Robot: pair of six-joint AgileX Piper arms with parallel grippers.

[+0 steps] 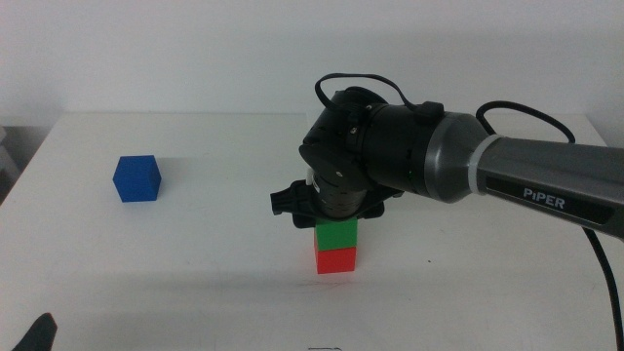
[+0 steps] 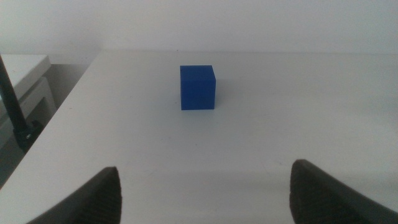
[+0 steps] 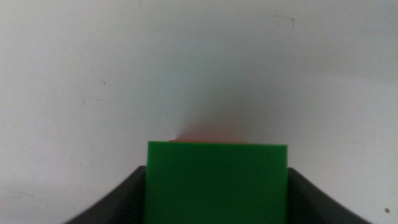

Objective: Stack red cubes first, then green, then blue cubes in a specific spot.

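The red cube (image 1: pixel 335 260) sits on the white table. The green cube (image 1: pixel 335 235) rests squarely on top of it. My right gripper (image 1: pixel 334 222) comes in from the right and points down over this stack. In the right wrist view its jaws (image 3: pixel 217 186) press both sides of the green cube (image 3: pixel 217 180), and a thin red edge of the red cube (image 3: pixel 211 138) shows beyond it. The blue cube (image 1: pixel 136 178) stands alone at the left of the table; it also shows in the left wrist view (image 2: pixel 198 88). My left gripper (image 2: pixel 205 193) is open and empty, waiting at the bottom left corner (image 1: pixel 39 333).
The white table's (image 1: pixel 224 283) left edge (image 2: pixel 56 118) runs close to the blue cube. The right arm's thick body (image 1: pixel 458 166) and its cable span the right half of the table above the stack.
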